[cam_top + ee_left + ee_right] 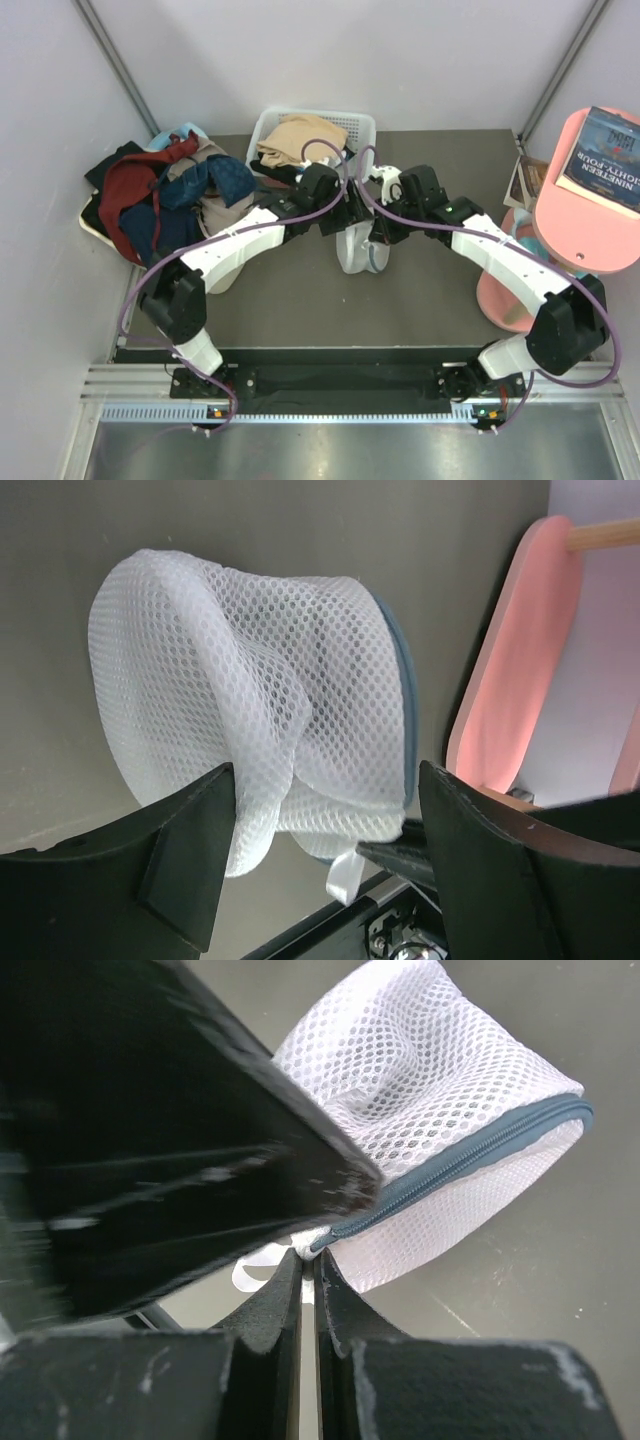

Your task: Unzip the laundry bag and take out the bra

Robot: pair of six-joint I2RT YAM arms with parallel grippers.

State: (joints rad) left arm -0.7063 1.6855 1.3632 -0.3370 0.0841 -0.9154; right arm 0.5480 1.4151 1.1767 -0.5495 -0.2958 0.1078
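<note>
The laundry bag (pixel 357 250) is a white mesh pouch with a grey-blue zipper, hanging in the air from my right gripper over mid-table. In the left wrist view the mesh bag (pixel 250 680) fills the middle. My left gripper (pixel 325 775) is open, and a fold of mesh hangs between its widely spread fingers. My right gripper (pixel 308 1258) is shut on the white tab end of the bag where the zipper (pixel 470 1155) starts. The zipper line looks closed. The bra is hidden. In the top view the left gripper (pixel 345 215) and the right gripper (pixel 380 228) sit close together above the bag.
A white slotted basket (pixel 355 125) holding a tan garment (pixel 300 140) stands behind the arms. A pile of dark red and blue clothes (pixel 160 195) lies at the far left. A pink stand (pixel 590 215) with a book (pixel 612 155) is at the right, also in the left wrist view (pixel 510 680).
</note>
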